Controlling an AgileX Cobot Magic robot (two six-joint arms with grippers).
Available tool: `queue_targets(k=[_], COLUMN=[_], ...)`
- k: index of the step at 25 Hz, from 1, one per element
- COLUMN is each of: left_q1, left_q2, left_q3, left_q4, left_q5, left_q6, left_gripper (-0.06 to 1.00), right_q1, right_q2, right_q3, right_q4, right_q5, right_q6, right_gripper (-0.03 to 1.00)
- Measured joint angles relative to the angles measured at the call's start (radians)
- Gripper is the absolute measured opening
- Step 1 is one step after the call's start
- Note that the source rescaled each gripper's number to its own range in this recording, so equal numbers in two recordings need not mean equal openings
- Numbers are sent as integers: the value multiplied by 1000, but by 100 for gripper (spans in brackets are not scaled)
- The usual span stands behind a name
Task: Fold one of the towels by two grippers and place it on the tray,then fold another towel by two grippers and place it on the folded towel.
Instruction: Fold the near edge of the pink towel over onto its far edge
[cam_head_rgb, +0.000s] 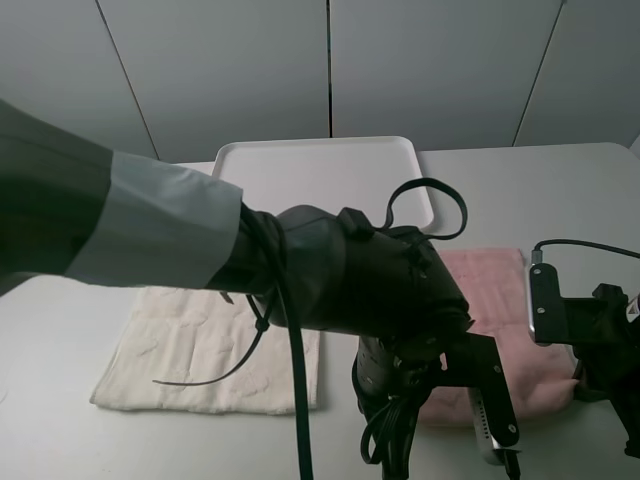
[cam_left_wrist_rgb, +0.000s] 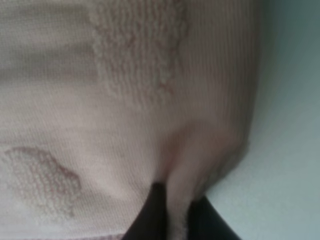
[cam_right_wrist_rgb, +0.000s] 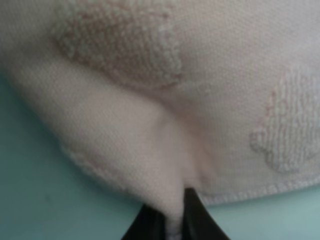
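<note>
Pinches left hand (cam_left_wrist_rgb: 177, 217) closed tight on a raised fold of pink towel (cam_head_rgb: 497, 290) near its corner; clamps right hand (cam_right_wrist_rgb: 172, 222) likewise on another fold by the hem. Lies on counter (cam_head_rgb: 570, 190) beside cream towel (cam_head_rgb: 200, 345), in front of tray (cam_head_rgb: 320, 170).

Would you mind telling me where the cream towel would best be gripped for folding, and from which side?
Probably its two near corners, one pincer each, coming in low from the front. The cream towel lies flat and spread out with those corners exposed; the left pincer and right pincer pinch the pink towel that way.
</note>
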Motion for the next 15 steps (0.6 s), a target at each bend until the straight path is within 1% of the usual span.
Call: queue_targets(k=[4,6,10,12,15], left_q1=[14,33,91,126,163], left_q2=[-16,-35,-71,-92,-116], left_q3=[2,2,2,2,2], left_q4=[-23,-30,-44,-70,-116], left_q5=[-16,-25,-49,-65,-77], left_q6=[-8,-29,-58,-62,-63], left_gripper=[1,1,1,1,1], right_q1=[0,0,0,0,0], right_q2=[-73,-113,-182,-219,-268], right_q3=[4,4,5,6,6], right_q4=[87,106,117,117,117], right_q5=[-2,-2,-8,-24,-66], right_q6=[30,65,229,319,409], right_gripper=[0,0,0,0,0])
